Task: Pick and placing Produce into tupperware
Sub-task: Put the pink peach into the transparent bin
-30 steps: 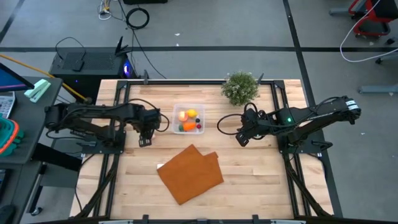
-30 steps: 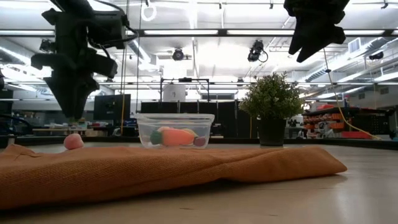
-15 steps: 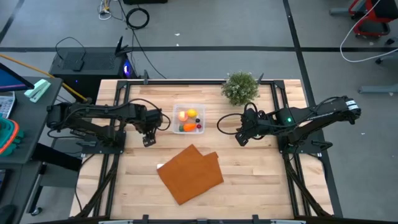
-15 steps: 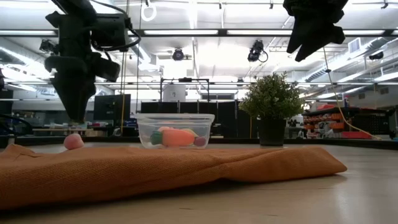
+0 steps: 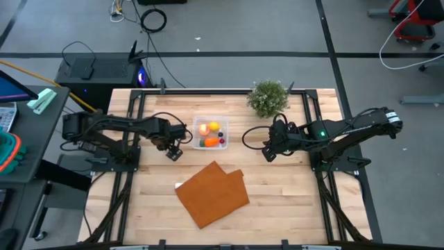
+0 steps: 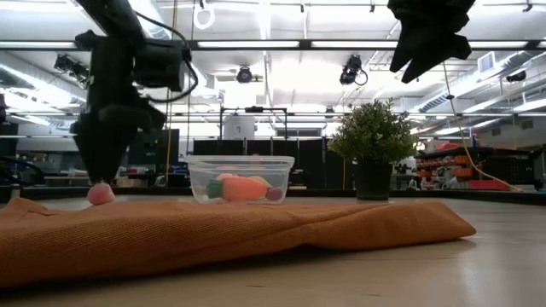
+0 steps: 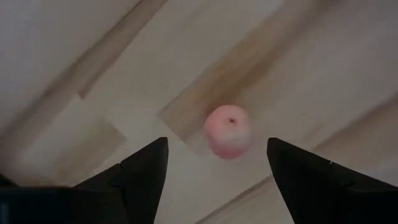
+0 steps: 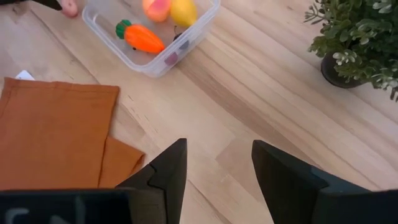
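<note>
A small pink round fruit point(image 7: 228, 130) rests on the bare wood left of the tupperware; the low view shows it too point(image 6: 101, 194). My left gripper point(image 7: 217, 149) is open and hangs just above it, pointing down, with a finger off to either side and not touching. The clear tupperware point(image 5: 210, 133) stands on the table at mid-far. It holds a yellow lemon point(image 8: 183, 10), a peach-orange fruit point(image 8: 156, 7), an orange carrot point(image 8: 142, 37) and small dark and red pieces. My right gripper point(image 8: 217, 162) is open and waits high over the table, right of the tupperware point(image 8: 118, 42).
A folded orange-brown mat point(image 5: 213, 193) lies near the table's front, with a small white scrap point(image 5: 178, 185) at its left corner. A bushy potted plant point(image 5: 268, 97) stands at the far edge, right of the tupperware. Bare wood lies between the mat and the right arm.
My left gripper has moved toward the table's right, closer to the tupperware, and has come down until its fingertips hang just over the pink fruit. The fruit has stayed where it was.
</note>
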Controlling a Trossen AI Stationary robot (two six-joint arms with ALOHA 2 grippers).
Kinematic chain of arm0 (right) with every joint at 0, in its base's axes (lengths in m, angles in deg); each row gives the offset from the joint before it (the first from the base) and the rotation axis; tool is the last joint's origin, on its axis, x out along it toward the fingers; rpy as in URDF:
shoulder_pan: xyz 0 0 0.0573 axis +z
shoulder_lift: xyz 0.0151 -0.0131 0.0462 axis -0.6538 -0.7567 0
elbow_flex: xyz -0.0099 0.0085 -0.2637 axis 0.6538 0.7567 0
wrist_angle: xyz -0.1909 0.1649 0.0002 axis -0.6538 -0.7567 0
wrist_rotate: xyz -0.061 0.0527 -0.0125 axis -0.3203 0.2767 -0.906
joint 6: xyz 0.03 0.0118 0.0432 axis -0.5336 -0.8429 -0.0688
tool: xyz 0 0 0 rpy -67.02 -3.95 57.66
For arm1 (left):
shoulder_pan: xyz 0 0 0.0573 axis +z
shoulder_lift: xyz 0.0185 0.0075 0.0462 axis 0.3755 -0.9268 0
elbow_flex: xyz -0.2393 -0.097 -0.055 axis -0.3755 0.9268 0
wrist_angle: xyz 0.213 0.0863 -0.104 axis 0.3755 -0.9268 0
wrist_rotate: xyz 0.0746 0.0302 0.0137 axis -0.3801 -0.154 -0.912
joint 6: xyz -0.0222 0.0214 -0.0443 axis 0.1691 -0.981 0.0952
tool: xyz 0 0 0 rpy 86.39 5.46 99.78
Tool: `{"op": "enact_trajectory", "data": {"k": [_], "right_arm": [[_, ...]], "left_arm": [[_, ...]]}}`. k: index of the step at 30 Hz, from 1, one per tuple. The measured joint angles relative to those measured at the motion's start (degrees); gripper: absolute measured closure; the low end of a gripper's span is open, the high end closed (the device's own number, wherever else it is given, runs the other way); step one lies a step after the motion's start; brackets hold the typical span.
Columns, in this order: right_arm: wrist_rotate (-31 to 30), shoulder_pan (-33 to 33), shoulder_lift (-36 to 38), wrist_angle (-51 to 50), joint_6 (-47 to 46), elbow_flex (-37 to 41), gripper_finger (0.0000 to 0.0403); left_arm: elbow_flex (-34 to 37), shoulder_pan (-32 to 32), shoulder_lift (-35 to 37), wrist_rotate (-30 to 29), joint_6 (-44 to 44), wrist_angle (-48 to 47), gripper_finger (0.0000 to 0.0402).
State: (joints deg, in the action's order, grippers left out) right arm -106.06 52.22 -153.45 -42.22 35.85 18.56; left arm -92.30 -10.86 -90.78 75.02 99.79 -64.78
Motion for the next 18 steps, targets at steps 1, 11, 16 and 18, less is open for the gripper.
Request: {"op": "enact_trajectory", "data": {"k": [1,11,16,18], "right_arm": [[-0.01,0.0,0.02,0.05,0.0,0.0,0.0251],[-0.03,0.0,0.02,0.08,0.02,0.0,0.0251],[-0.03,0.0,0.0,0.19,0.0,0.0,0.0251],[-0.02,0.0,0.0,0.21,0.0,0.0,0.0251]], "left_arm": [[0.0,-0.02,-0.68,0.07,2.48,0.02,0.0118],[0.0,-0.17,-3.09,1.97,9.07,6.03,0.0118],[-0.02,-0.2,-3.32,3.25,10.35,6.79,0.0125],[0.0,-0.2,-3.46,3.25,10.37,6.38,0.0131]]}}
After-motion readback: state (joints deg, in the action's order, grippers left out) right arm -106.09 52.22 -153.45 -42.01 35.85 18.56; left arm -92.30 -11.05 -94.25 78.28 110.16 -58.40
